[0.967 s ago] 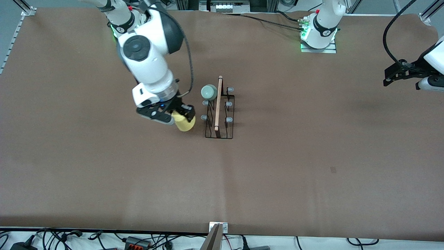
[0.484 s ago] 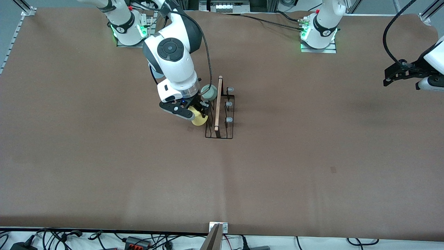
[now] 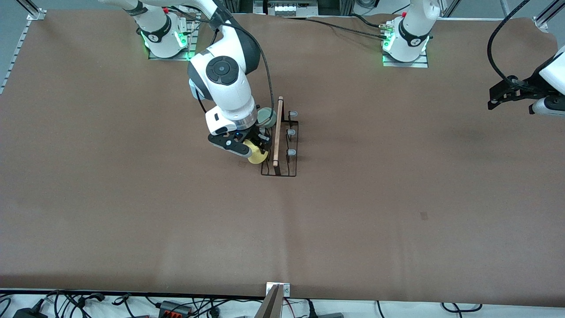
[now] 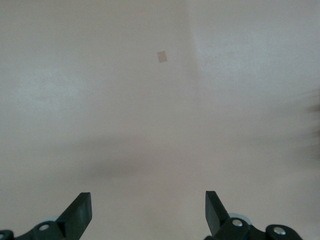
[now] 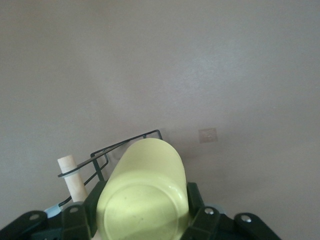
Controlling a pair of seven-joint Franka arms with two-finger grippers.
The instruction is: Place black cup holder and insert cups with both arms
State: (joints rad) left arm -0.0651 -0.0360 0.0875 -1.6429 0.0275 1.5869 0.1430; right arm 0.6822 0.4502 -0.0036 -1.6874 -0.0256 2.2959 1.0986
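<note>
The black cup holder [image 3: 282,152] stands mid-table with its wooden rod handle [image 3: 277,132] on top. The mint green cup [image 3: 266,116] sits upside down on a peg at the rack's end toward the robots' bases. My right gripper [image 3: 255,150] is shut on the yellow cup [image 3: 257,155] and holds it tilted over the rack's side toward the right arm's end of the table. In the right wrist view the yellow cup [image 5: 142,192] fills the jaws, with the rack's wire [image 5: 125,145] and rod [image 5: 71,177] past it. My left gripper [image 4: 147,215] is open and empty, waiting over bare table. The light blue cup is partly hidden behind my right arm.
A small dark patch [image 3: 423,216] marks the brown table cover toward the left arm's end, nearer the front camera. Cables and adapters [image 3: 172,307] lie along the table's front edge.
My right gripper has carried the yellow cup across from beside the rack to right against its side, over the near pegs. The left arm has not moved.
</note>
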